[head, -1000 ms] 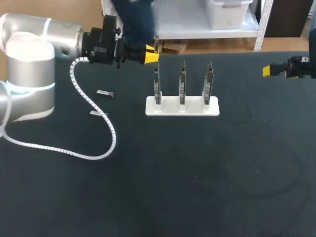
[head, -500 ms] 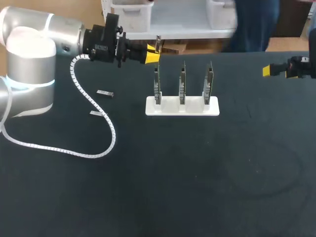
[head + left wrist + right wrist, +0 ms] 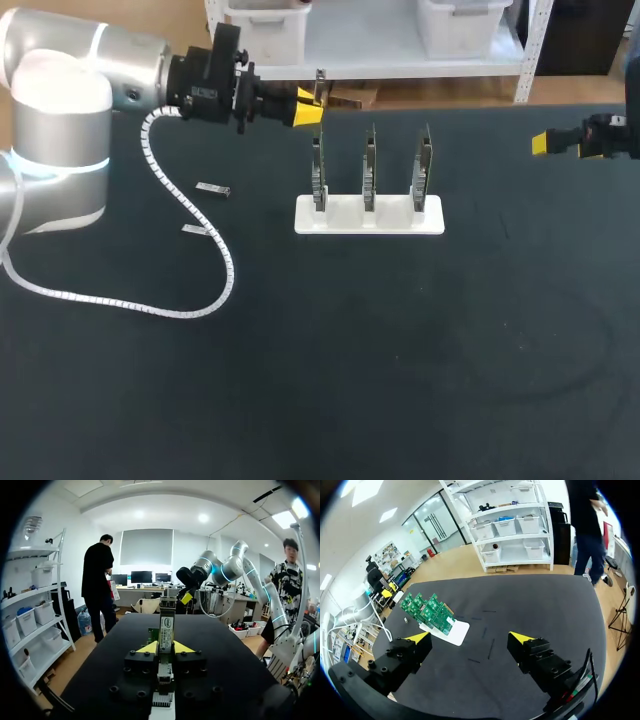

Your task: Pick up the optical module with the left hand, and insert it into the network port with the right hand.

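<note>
1. Optical module [image 3: 319,86]: it stands upright in the left hand [image 3: 312,108], at the far edge of the bench [image 3: 400,380], behind and above the leftmost circuit board [image 3: 317,170].
2. In the left wrist view the optical module [image 3: 166,630] sits between the two yellow tips of the left hand [image 3: 166,647]. Both tips press against its sides, so this hand is gripping it.
3. The right hand [image 3: 541,143] is at the right side of the bench, well apart from the boards. In its own wrist view the right hand [image 3: 472,637] has its fingers spread wide with nothing between them.
4. A white stand [image 3: 369,215] near the middle of the bench holds three circuit boards upright in a row. The ports on them are too small to make out.
5. Two small modules [image 3: 213,189] lie flat on the bench left of the stand, beside a spiral-wrapped cable [image 3: 190,250] that trails from the left arm.
</note>
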You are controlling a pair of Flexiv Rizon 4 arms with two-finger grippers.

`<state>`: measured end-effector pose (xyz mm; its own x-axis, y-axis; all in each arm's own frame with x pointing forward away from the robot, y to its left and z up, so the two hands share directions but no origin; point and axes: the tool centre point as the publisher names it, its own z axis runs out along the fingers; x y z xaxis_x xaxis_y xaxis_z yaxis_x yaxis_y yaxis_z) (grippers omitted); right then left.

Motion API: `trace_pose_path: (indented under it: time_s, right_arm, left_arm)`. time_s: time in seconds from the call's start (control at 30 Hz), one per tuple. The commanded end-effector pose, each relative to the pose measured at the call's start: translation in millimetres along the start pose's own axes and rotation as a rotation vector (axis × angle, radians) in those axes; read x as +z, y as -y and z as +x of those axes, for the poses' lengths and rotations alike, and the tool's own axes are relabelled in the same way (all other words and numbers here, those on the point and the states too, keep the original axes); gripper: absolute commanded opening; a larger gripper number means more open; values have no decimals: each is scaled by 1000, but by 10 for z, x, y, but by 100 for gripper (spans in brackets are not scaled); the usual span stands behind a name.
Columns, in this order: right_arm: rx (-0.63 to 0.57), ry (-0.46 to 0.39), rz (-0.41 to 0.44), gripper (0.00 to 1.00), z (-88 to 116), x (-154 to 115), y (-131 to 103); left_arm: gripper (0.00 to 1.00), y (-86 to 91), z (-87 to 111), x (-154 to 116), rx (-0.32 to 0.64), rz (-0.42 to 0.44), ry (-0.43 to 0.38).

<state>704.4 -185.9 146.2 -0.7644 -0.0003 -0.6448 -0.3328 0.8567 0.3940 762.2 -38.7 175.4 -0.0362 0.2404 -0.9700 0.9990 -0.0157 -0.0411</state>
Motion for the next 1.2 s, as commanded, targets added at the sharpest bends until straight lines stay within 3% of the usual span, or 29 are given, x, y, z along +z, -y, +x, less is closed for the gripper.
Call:
trace_pose_path:
  time_s: [0.03, 0.1, 0.3, 0.43, 0.6, 0.83, 1.2]
  right_arm:
    - [-38, 1, -20, 100, -54, -4, -70]
    - [-134, -3, -103, 100, -136, 35, -223]
    - [-330, -54, -196, 100, -266, 105, -526]
    - [-405, -88, -204, 100, -335, 110, -639]
    - [-522, -69, -226, 100, -483, 62, -690]
    - [-619, -119, -272, 100, -819, 307, -811]
    - [-687, -138, -362, 100, -1073, 798, -920]
  left_arm:
    - [0, -23, -4, -1, -1, 6, -4]
    - [0, -23, -4, -1, -1, 6, -4]
    - [0, -23, -4, -1, -1, 6, -4]
    - [0, -23, -4, -1, -1, 6, -4]
    - [0, -23, -4, -1, -1, 6, -4]
    - [0, -23, -4, -1, -1, 6, -4]
    - [0, -23, -4, -1, -1, 6, -4]
